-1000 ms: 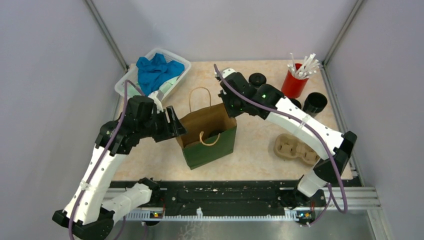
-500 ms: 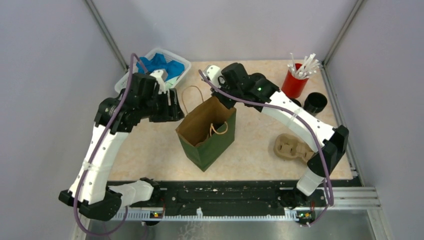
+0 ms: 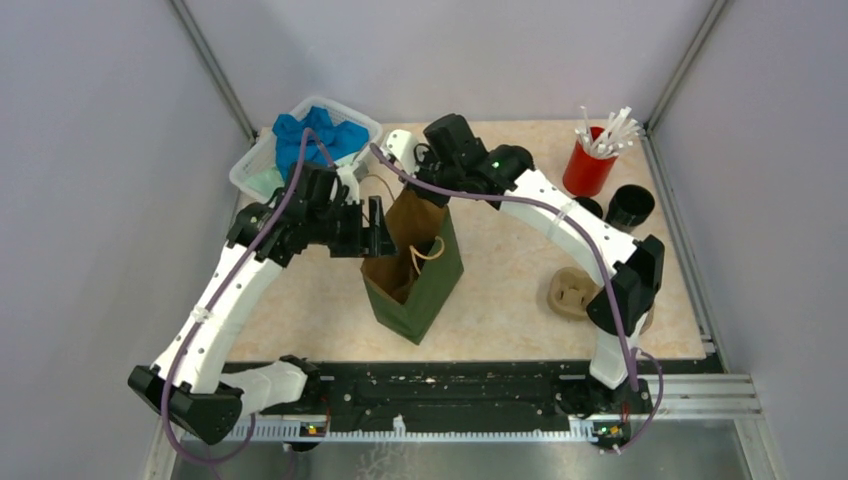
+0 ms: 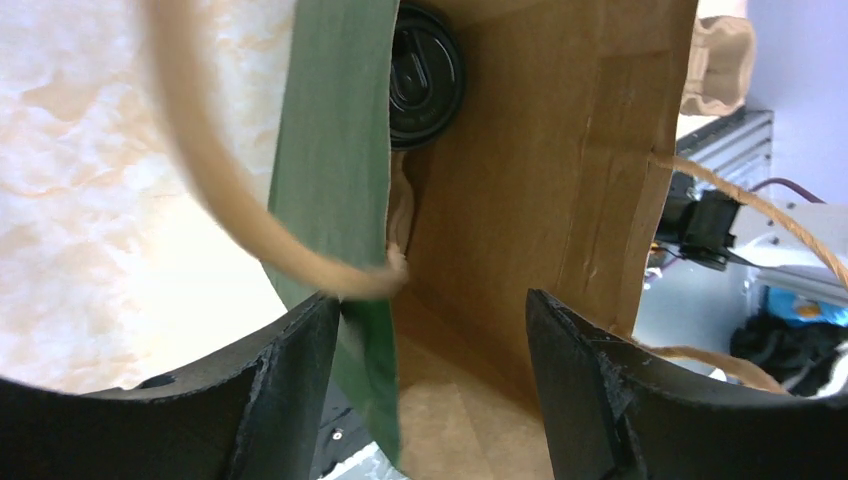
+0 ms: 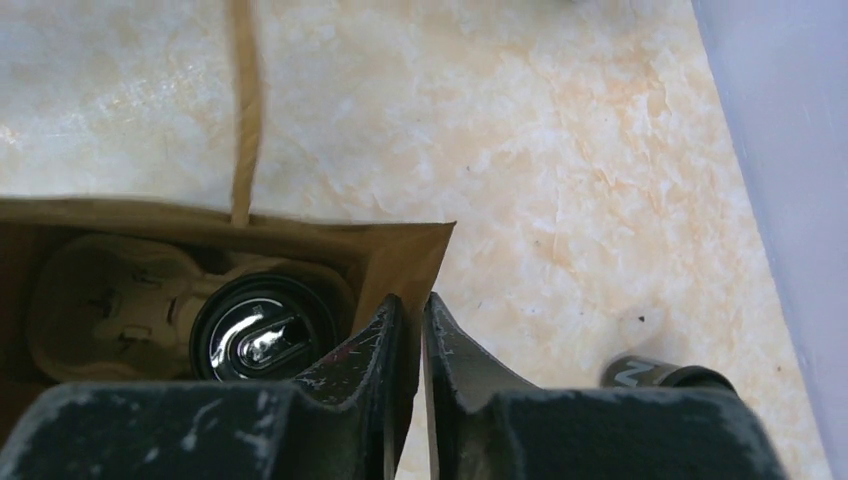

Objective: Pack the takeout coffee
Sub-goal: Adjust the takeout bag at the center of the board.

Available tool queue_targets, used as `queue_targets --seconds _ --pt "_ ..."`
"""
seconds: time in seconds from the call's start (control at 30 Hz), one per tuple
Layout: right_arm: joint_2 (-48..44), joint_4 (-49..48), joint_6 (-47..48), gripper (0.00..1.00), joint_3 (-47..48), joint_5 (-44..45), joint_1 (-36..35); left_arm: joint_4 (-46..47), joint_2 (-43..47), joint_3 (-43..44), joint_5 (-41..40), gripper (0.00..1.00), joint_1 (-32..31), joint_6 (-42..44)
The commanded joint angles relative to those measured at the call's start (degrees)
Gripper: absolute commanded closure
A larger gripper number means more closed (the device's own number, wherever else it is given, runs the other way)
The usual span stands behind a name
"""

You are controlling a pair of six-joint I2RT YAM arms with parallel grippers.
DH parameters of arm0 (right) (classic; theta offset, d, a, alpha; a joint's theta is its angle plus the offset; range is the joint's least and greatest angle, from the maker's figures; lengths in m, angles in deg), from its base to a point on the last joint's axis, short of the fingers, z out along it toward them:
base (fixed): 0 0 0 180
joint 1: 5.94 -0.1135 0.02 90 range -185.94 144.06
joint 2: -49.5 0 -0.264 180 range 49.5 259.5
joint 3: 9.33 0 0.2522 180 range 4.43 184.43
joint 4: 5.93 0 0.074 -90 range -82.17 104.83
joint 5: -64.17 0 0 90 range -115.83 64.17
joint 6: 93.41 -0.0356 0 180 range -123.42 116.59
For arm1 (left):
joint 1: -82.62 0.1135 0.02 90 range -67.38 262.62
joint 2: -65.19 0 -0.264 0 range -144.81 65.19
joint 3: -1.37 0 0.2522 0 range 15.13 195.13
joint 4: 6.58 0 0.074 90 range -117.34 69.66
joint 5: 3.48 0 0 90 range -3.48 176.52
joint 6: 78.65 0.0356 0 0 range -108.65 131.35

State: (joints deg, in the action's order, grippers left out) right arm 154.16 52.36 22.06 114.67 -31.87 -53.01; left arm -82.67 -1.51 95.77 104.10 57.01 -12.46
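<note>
I see right gripper (image 5: 412,298) pinched on paper bag (image 3: 420,295) rim, left gripper (image 4: 430,300) jaws apart astride its wall. Next black cup (image 3: 630,205) stands far right, nearer the right gripper.

lidded cup (image 4: 425,75): left part behind the paper bag (image 4: 540,150) wall; top cut by the frame; its body unseen
bag handle (image 4: 220,175): blurred, close to the lens; upper end cut off
carrier in the bag (image 5: 100,290): near part behind the pincer's body
pulp carrier (image 3: 568,295): mostly under the right arm (image 3: 600,235)
outer cup (image 3: 592,207): almost wholly in view beside that arm
bin (image 3: 262,145): near side under the left arm (image 3: 225,300)
right pincer (image 5: 424,320): tips hidden under its wrist from above
</note>
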Motion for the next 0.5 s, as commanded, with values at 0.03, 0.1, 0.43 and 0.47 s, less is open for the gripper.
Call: queue_targets --seconds 0.03,0.1,0.43,0.47 --pt "3.05 -0.5 0.68 0.84 5.24 -0.06 0.35 9.76 4.3 -6.33 10.91 0.27 -0.23 -7.27" --pt "4.06 -1.09 -1.07 0.75 6.54 1.6 0.37 11.49 6.08 -8.37 11.7 0.27 -0.19 -10.01" --pt "8.19 14.46 -22.5 0.24 27.39 7.37 0.37 18.43 10.45 -13.65 14.57 0.2 -0.23 -17.11" --pt "7.88 16.71 -24.49 0.19 29.62 7.96 0.44 17.84 10.47 -13.09 13.76 0.19 -0.23 -16.68"
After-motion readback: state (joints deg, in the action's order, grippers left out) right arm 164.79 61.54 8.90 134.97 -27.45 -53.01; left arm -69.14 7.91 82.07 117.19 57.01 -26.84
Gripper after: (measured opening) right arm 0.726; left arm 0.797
